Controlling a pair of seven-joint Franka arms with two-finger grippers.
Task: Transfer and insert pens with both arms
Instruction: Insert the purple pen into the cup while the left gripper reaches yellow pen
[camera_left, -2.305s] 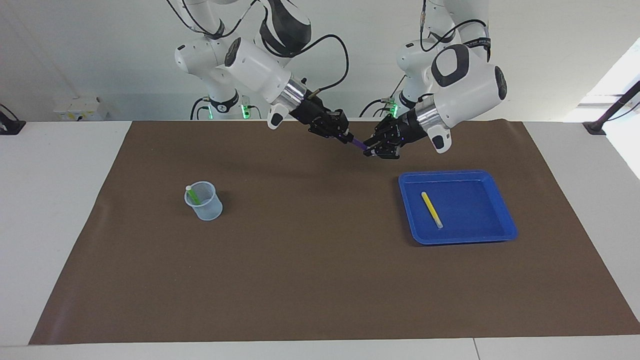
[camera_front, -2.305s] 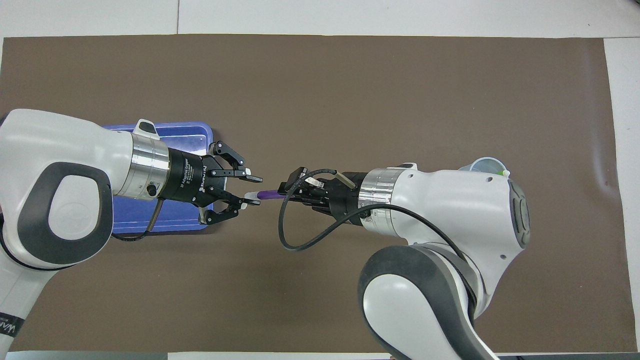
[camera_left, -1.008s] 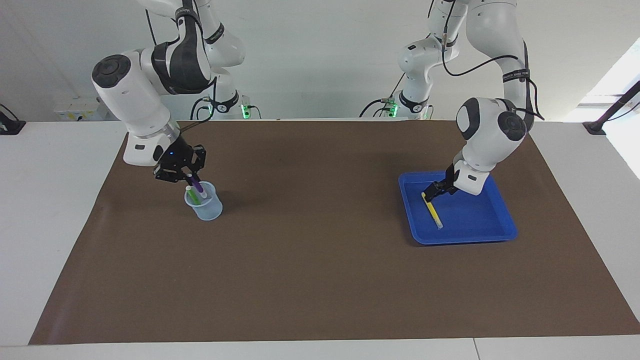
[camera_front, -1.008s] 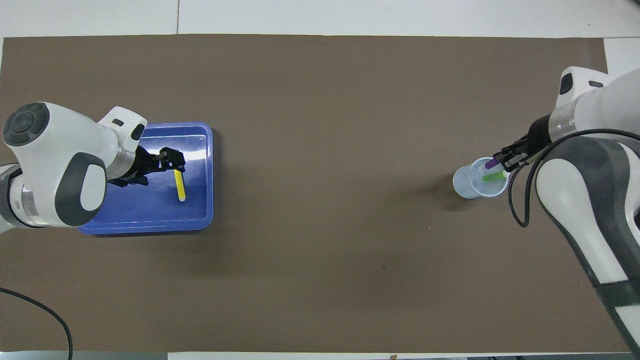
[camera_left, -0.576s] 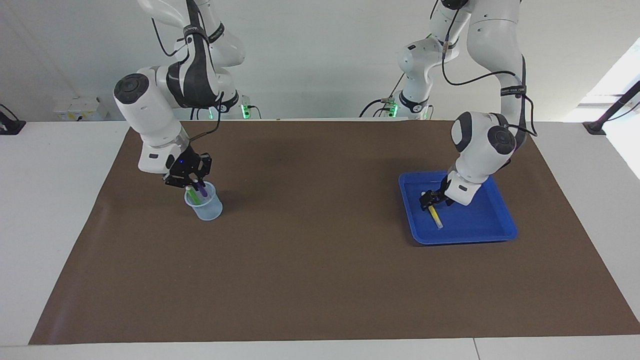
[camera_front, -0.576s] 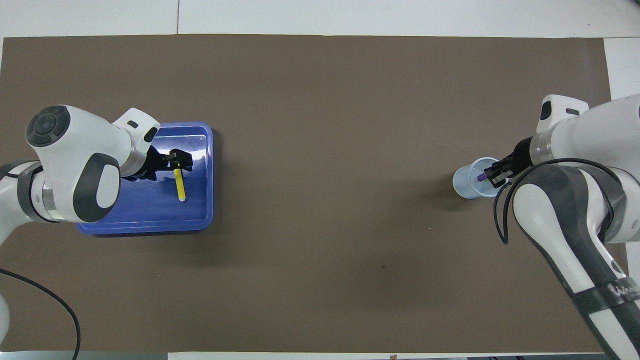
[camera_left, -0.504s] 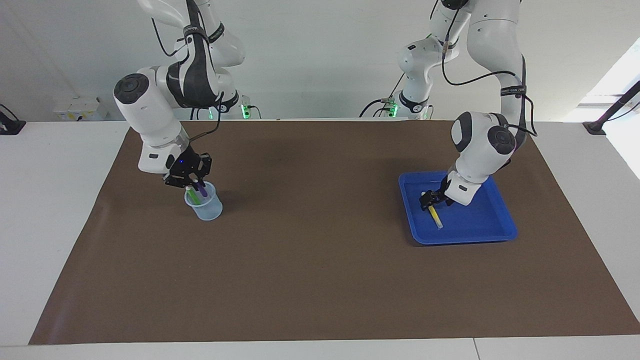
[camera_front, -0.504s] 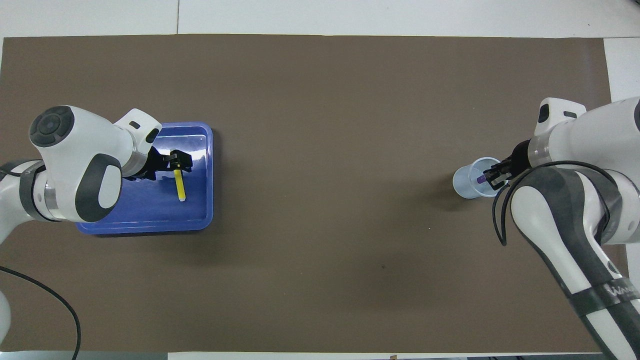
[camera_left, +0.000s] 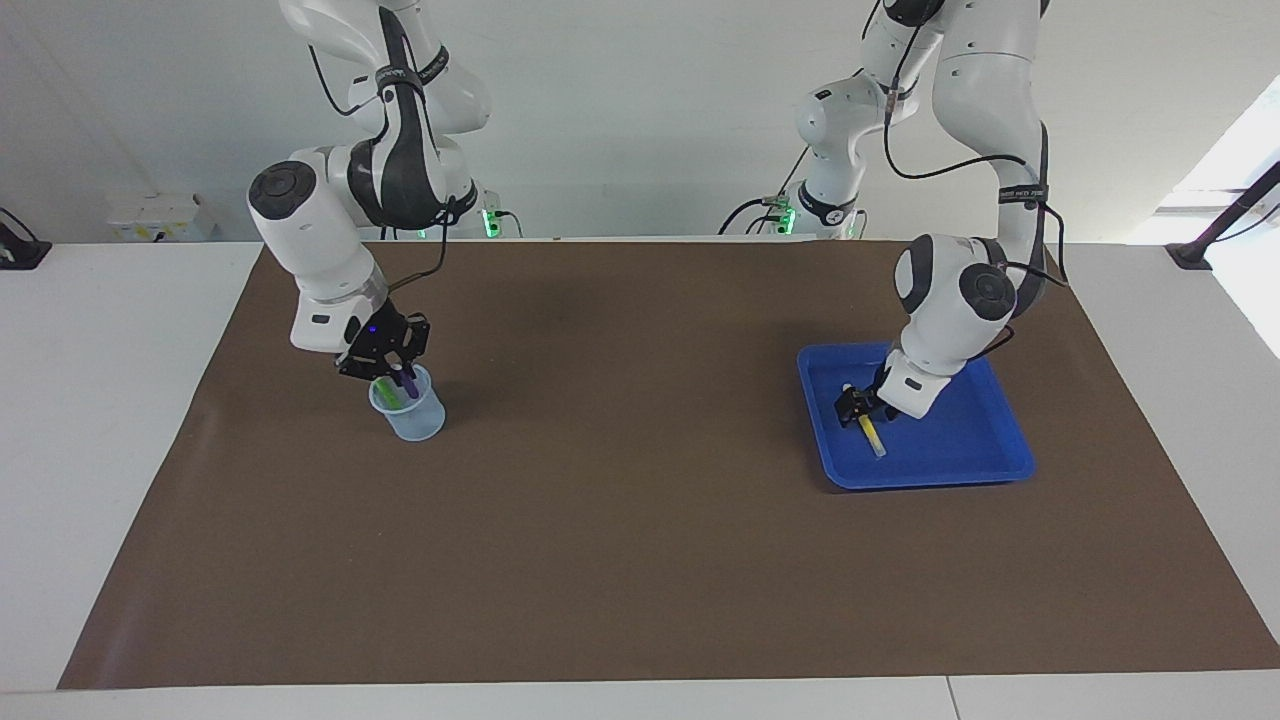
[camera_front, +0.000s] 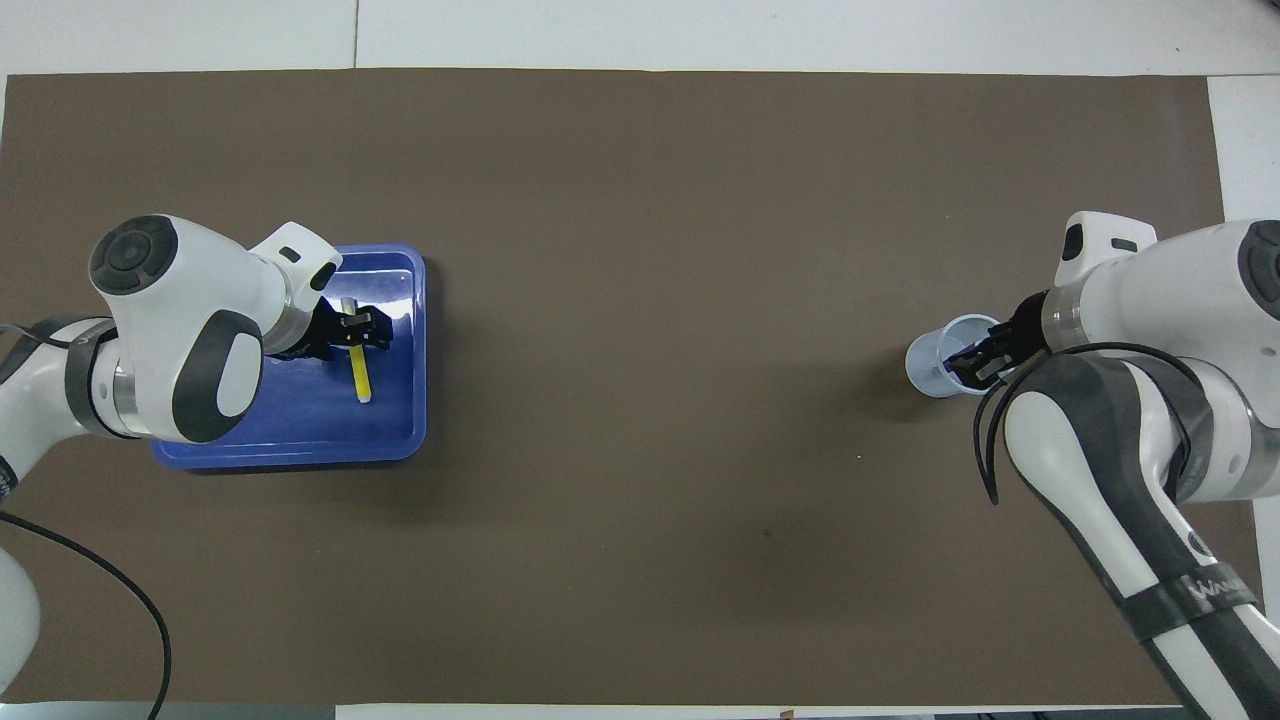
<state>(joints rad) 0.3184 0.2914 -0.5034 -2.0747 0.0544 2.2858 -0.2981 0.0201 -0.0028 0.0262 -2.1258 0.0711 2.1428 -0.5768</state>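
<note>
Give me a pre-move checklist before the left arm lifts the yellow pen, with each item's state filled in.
1. Left gripper is down at the yellow pen: ok.
2. Left gripper's grip on that pen: cannot tell.
3. Yellow pen lies flat in the blue tray: ok.
4. Purple pen is inside the clear cup: ok.
5. Green pen is in the cup: ok.
6. Right gripper, over the cup's rim, has let go of the purple pen: cannot tell.

Two large white arms (camera_left: 320, 240) with black joint patches, silver wrist rings, loose black cables; a black two-finger end effector (camera_left: 380, 362) each; lettered black band on each forearm.
</note>
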